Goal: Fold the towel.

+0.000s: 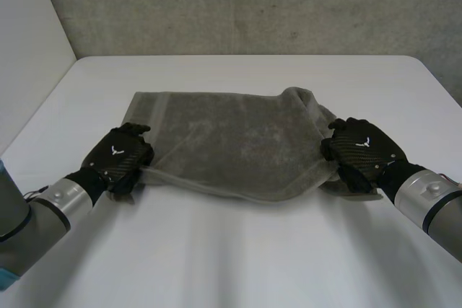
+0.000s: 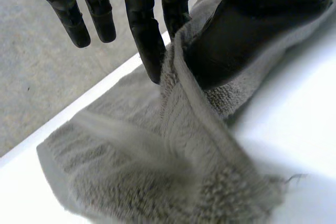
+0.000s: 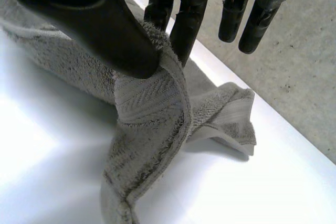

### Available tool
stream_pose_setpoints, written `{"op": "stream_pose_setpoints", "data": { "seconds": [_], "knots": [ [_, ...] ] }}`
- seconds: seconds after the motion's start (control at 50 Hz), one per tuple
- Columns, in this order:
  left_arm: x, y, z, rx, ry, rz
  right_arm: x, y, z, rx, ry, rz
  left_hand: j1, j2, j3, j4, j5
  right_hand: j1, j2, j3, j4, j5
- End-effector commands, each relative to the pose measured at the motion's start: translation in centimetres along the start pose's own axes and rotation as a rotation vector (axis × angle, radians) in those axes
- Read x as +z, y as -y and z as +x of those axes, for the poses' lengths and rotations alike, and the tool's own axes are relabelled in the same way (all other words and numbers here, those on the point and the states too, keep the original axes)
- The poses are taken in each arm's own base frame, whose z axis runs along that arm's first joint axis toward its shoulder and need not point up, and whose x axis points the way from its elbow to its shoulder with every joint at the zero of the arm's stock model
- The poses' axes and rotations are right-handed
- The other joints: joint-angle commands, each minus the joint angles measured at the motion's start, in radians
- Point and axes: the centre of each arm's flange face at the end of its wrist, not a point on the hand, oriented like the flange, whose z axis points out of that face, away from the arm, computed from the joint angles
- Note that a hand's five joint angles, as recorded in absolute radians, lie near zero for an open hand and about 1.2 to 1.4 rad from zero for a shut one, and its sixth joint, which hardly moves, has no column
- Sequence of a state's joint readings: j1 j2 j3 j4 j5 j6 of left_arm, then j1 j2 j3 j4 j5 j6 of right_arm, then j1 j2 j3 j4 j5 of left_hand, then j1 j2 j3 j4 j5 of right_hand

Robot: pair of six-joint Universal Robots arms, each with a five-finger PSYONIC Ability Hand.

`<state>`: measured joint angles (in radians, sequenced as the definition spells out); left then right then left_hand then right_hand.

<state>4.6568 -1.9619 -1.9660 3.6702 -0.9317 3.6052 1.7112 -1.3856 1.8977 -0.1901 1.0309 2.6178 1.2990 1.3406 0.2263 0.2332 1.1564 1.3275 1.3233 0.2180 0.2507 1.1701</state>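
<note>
A grey towel lies on the white table, its near edge lifted off the surface. My left hand is at the towel's near left corner; in the left wrist view the thumb and a finger pinch the towel edge. My right hand is at the near right corner; in the right wrist view its thumb and fingers pinch the towel, which hangs down from the grip. The far right corner is bunched.
Behind the table stands a grey rough wall, with a white panel at the left. The floor is seen past the table's edge in the wrist views.
</note>
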Motion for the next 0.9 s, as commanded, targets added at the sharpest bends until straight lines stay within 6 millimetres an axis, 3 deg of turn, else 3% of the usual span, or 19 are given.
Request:
{"op": "stream_pose_setpoints", "data": {
  "seconds": [0.02, 0.04, 0.08, 0.14, 0.32, 0.48, 0.54, 0.56, 0.58, 0.6, 0.72, 0.74, 0.76, 0.78, 0.9],
  "knots": [
    [1.1, -1.0, -1.4, 0.015, 0.117, -0.060, 0.0, 0.0, 0.5, 0.014, -0.013, -0.005, -0.042, -0.083, -0.052, -0.059, -0.074, 0.069, 0.073, -0.043, -0.076, 0.052],
    [1.1, -1.0, -1.4, 0.015, 0.118, -0.060, 0.0, 0.0, 0.5, 0.014, -0.013, -0.005, -0.043, -0.085, -0.052, -0.059, -0.075, 0.069, 0.073, -0.043, -0.076, 0.052],
    [1.3, -1.0, -2.1, 0.026, 0.170, -0.068, -0.1, -0.1, 0.4, 0.018, -0.009, -0.012, -0.303, -0.345, -0.052, -0.059, -0.335, 0.069, 0.073, -0.043, -0.076, 0.052],
    [1.6, -0.5, -2.1, 0.039, 0.190, -0.061, -0.3, 0.0, 0.3, 0.026, -0.003, -0.023, -0.465, -0.507, -0.052, -0.059, -0.497, 0.069, 0.073, -0.043, -0.076, 0.052],
    [1.8, 0.2, -1.7, 0.056, 0.227, -0.061, -0.7, 0.6, 0.5, 0.077, -0.002, -0.044, -0.498, -0.540, -0.052, -0.059, -0.530, 0.069, 0.073, -0.043, -0.076, 0.052],
    [1.4, 0.6, -1.0, 0.108, 0.222, -0.068, -1.0, 0.8, 2.9, 0.164, -0.083, -0.033, -0.489, -0.531, -0.052, -0.059, -0.521, 0.069, 0.073, -0.043, -0.076, 0.052],
    [0.9, 1.3, -1.2, 0.163, 0.236, -0.060, -1.1, 1.2, 3.0, 0.168, -0.090, -0.019, -0.416, -0.458, -0.052, -0.059, -0.448, 0.069, 0.073, -0.043, -0.076, 0.052],
    [0.7, 1.6, -1.3, 0.182, 0.239, -0.057, -1.1, 1.2, 3.0, 0.168, -0.090, -0.019, -0.227, -0.269, -0.052, -0.059, -0.259, 0.069, 0.073, -0.043, -0.076, 0.052],
    [0.7, 1.6, -1.3, 0.182, 0.239, -0.057, -1.1, 1.2, 3.0, 0.168, -0.090, -0.019, -0.225, -0.267, -0.052, -0.059, -0.257, 0.069, 0.073, -0.043, -0.076, 0.052],
    [0.6, 1.9, -1.3, 0.196, 0.240, -0.051, -1.1, 1.1, 3.0, 0.168, -0.090, -0.019, 0.094, 0.052, -0.052, -0.059, 0.062, 0.069, 0.073, -0.043, -0.076, 0.052],
    [0.0, 2.7, -1.7, 0.200, 0.252, -0.037, -0.9, 0.8, 2.9, 0.176, -0.084, -0.031, 0.097, 0.056, -0.052, -0.059, 0.065, 0.069, 0.073, -0.043, -0.076, 0.052],
    [-0.2, 2.8, -1.9, 0.203, 0.261, -0.034, -0.7, 0.4, 2.8, 0.182, -0.078, -0.043, 0.097, 0.056, -0.052, -0.059, 0.065, -0.076, -0.071, -0.043, -0.076, -0.093],
    [-0.2, 2.9, -1.9, 0.203, 0.261, -0.034, -0.7, 0.3, 2.8, 0.182, -0.078, -0.043, 0.097, 0.056, -0.052, -0.059, 0.065, -0.077, -0.073, -0.043, -0.076, -0.094],
    [-0.3, 3.1, -2.1, 0.206, 0.269, -0.029, -0.4, -0.3, 2.7, 0.188, -0.071, -0.063, 0.097, 0.056, -0.052, -0.059, 0.065, -0.257, -0.253, -0.043, -0.076, -0.274],
    [-0.6, 2.9, -3.3, 0.201, 0.289, -0.032, 0.7, -2.5, 2.2, 0.225, -0.040, -0.125, 0.097, 0.056, -0.052, -0.059, 0.065, -0.453, -0.448, -0.043, -0.076, -0.470]
  ]
}}
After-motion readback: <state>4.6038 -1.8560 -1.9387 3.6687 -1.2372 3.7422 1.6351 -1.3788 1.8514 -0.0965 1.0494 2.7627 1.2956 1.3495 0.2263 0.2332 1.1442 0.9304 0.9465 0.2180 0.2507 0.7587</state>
